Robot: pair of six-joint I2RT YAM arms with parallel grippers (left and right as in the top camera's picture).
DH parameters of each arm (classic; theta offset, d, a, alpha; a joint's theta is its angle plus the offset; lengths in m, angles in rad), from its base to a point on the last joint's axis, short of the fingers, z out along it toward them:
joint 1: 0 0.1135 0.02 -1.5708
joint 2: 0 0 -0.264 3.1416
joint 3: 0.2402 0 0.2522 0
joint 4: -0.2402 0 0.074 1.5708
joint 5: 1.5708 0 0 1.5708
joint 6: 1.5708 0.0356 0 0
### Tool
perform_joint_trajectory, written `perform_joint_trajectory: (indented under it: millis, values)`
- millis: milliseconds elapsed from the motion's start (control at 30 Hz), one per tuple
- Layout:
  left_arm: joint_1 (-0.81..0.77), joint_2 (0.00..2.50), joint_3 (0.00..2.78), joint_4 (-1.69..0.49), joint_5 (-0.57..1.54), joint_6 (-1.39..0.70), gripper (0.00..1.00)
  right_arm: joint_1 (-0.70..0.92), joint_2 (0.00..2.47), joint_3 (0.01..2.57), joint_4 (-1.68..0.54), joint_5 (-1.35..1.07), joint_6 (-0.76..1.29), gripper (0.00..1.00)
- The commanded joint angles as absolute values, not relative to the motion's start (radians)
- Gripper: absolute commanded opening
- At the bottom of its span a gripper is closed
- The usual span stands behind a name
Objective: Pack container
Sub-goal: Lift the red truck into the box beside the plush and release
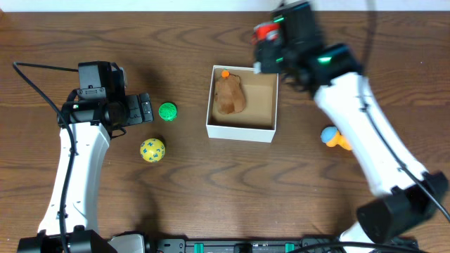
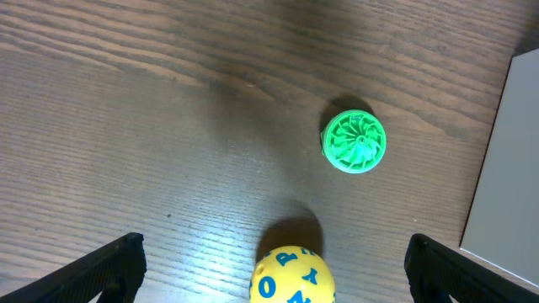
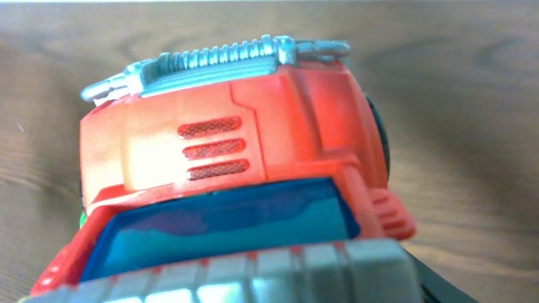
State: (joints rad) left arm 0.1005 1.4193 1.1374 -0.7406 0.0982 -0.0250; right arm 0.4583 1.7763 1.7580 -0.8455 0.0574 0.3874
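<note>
Dark wooden table [image 1: 105,35] spread out under me, and the container [image 1: 239,131], a square white cardboard box with low walls and a tan inside, sits at its middle, between my two arms. A brown plush toy [image 1: 230,95] lies in the box's left half, with an orange bit at its far end. My right gripper [image 1: 268,43] hangs over the box's far right corner, pinching a red plastic toy truck [image 1: 264,32] with a blue windscreen and grey grille; it fills my right wrist view, with no writing I can read on it. My left gripper [image 1: 146,109] is spread wide, its fingers [image 2: 101,269] well apart, gripping nothing. Near it sits a yellow ball [image 2: 292,276] printed with blue letters: I read O, P and Y, the rest cut off. Beyond that, a short round green piece with a finned top, left of the box. A small blue and orange toy [image 1: 335,138] rests right of the box.
</note>
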Motion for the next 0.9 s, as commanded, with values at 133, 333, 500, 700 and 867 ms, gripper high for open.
perform_joint_trajectory:
  millis: [133, 333, 500, 700, 867]
  values:
    - [0.104, 1.424, 1.158, -0.744, 0.097, -0.013, 0.98, 0.509, 2.002, 1.744, -0.831, 0.225, 0.54, 0.56]
    - [0.104, 1.424, 1.158, -0.744, 0.097, -0.013, 0.98, 0.477, 2.113, 1.744, -0.834, 0.107, 0.553, 0.57]
    - [0.104, 1.424, 1.158, -0.744, 0.097, -0.013, 0.98, 0.492, 2.122, 1.744, -0.849, 0.079, 0.553, 0.59]
    - [0.104, 1.424, 1.158, -0.745, 0.097, -0.013, 0.98, 0.507, 2.122, 1.745, -0.912, 0.079, 0.593, 0.56]
    - [0.104, 1.424, 1.158, -0.744, 0.097, -0.013, 0.98, 0.508, 2.123, 1.744, -0.934, 0.133, 0.599, 0.64]
